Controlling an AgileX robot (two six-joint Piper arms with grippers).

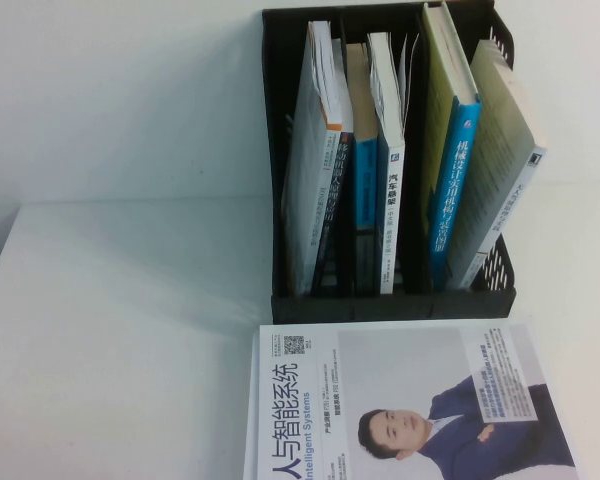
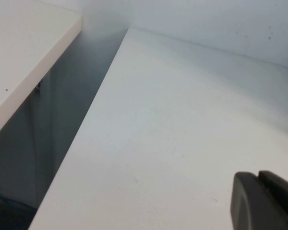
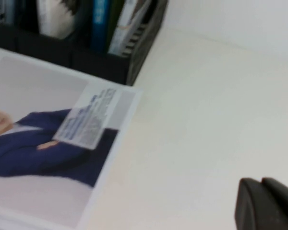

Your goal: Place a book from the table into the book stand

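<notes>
From the high view, the book, pale yellow-green with a blue spine, stood upright in the right compartment of the book stand, leaning against a grey-covered book beside it. By the look of it, the placing was already done. Other volumes filled the left and middle compartments. A white book with a portrait lay flat on the table, just in front of the stand. Neither arm showed in this view.

The left wrist view showed bare white table, its edge, and a dark gap separating it from a second white surface. The left gripper hung above the tabletop, its dark fingertips pressed together and holding nothing.

The right wrist view showed the right gripper near the portrait book, over bare table, likewise clenched and empty. The stand stood beyond. Both seemed parked clear.
</notes>
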